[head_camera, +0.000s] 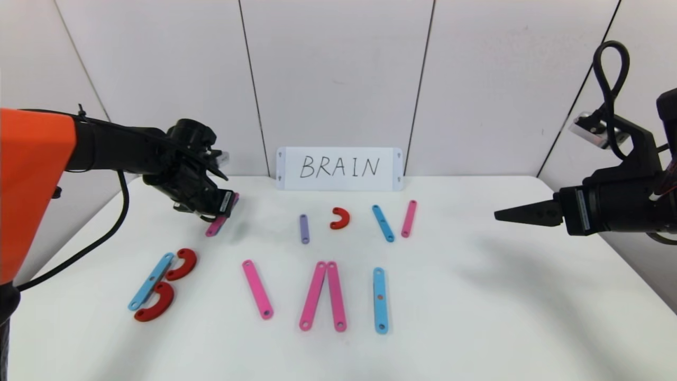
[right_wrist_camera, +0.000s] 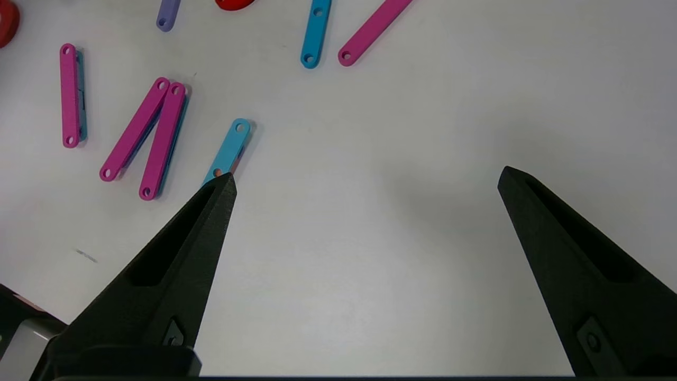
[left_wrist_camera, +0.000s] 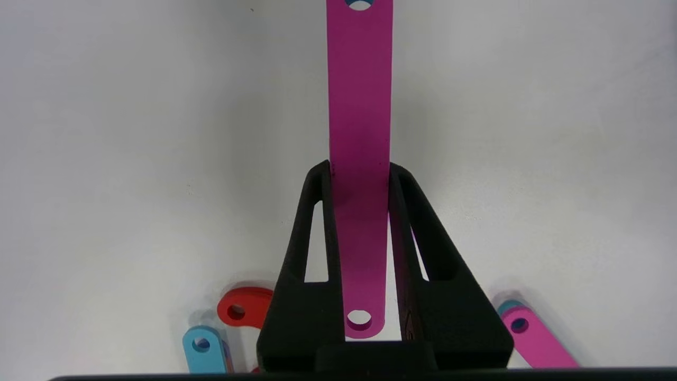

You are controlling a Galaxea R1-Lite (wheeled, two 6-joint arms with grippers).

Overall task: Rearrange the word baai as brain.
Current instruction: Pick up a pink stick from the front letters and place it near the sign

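Note:
The word lies on the white table [head_camera: 476,296] as flat holed pieces. At the left a blue bar [head_camera: 151,280] with two red curves [head_camera: 182,263] makes a B. To its right lie a single pink bar [head_camera: 257,289], two pink bars meeting at the top [head_camera: 322,295] and a blue bar [head_camera: 380,300]. My left gripper [head_camera: 225,209] hangs over the back left of the table, shut on another pink bar [left_wrist_camera: 359,106] that sticks out past its fingertips [left_wrist_camera: 325,174]. My right gripper [right_wrist_camera: 365,177] hovers open and empty at the right.
A back row holds a short purple bar [head_camera: 304,228], a red curve [head_camera: 340,218], a blue bar [head_camera: 382,223] and a pink bar [head_camera: 408,218]. A white card reading BRAIN [head_camera: 339,168] leans against the wall.

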